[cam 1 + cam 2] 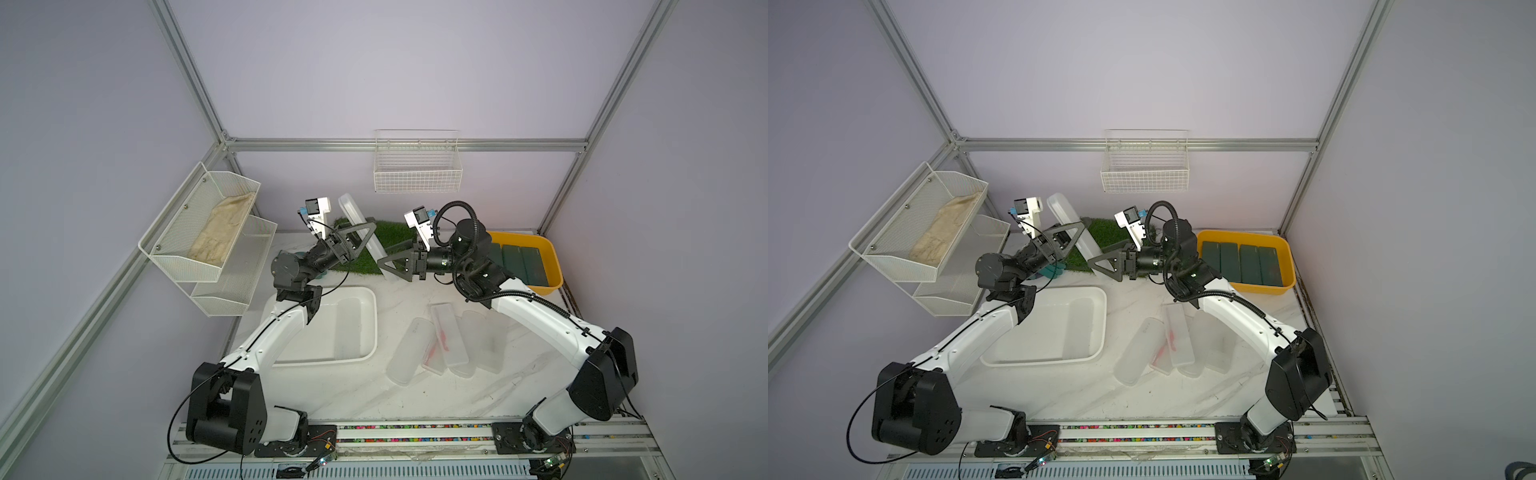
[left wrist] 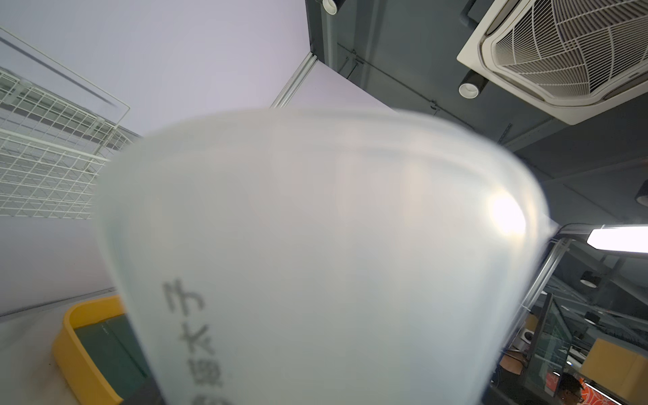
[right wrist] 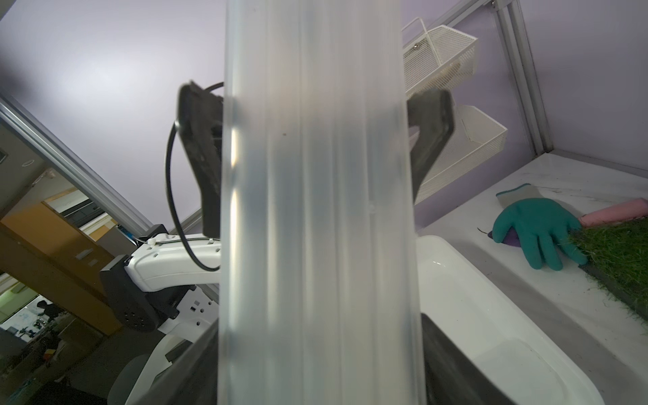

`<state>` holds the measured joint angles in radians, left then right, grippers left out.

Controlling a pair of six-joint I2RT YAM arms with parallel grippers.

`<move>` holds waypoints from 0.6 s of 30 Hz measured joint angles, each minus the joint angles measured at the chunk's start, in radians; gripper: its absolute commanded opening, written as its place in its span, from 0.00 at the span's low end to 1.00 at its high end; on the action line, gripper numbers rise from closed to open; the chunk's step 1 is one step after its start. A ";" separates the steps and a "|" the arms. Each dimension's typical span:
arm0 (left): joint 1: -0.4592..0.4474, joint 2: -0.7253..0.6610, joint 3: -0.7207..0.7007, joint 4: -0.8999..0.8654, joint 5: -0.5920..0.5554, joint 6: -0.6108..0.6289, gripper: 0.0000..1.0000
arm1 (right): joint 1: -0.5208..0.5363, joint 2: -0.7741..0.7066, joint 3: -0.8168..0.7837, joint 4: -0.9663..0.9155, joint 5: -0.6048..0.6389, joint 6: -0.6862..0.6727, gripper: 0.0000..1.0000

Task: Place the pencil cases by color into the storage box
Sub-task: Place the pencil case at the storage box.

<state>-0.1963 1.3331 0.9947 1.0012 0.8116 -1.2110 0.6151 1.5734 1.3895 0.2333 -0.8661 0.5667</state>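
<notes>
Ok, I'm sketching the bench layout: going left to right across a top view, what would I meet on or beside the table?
Mesh wall shelf → white tub → loose frosted cases → yellow bin.

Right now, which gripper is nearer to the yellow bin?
Right. The right gripper sits over the grass mat, on the side toward the yellow bin; the left gripper is farther off, across the frosted case that both hold.
</notes>
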 measured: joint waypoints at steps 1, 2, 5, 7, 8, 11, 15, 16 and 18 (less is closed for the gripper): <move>0.005 -0.014 0.000 -0.026 0.000 0.021 0.72 | 0.003 0.000 0.000 0.002 0.005 0.000 0.87; 0.016 -0.030 0.000 -0.055 0.000 0.050 0.73 | 0.003 0.000 0.000 -0.002 0.016 0.005 0.91; 0.068 -0.068 0.000 -0.132 -0.006 0.108 0.74 | -0.005 0.006 0.000 -0.003 0.052 0.009 0.97; 0.103 -0.087 0.000 -0.191 -0.012 0.140 0.74 | -0.010 0.011 0.000 -0.006 0.076 0.013 0.97; 0.119 -0.096 0.000 -0.227 -0.017 0.159 0.74 | -0.012 0.013 0.000 -0.009 0.086 0.014 0.97; 0.152 -0.119 0.002 -0.368 -0.035 0.238 0.75 | -0.018 0.020 0.000 -0.016 0.119 0.017 0.97; 0.175 -0.141 0.038 -0.677 -0.093 0.424 0.77 | -0.019 0.022 0.000 -0.049 0.167 0.003 0.97; 0.178 -0.140 0.058 -0.759 -0.114 0.475 0.77 | -0.019 0.022 0.000 -0.065 0.180 -0.006 0.97; 0.183 -0.140 0.100 -0.932 -0.174 0.587 0.77 | -0.019 0.022 0.000 -0.111 0.212 -0.034 0.97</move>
<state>-0.0135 1.1931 1.0950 0.0689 0.6373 -0.6239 0.5957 1.5955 1.3895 0.1223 -0.6544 0.5323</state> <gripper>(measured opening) 0.779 0.972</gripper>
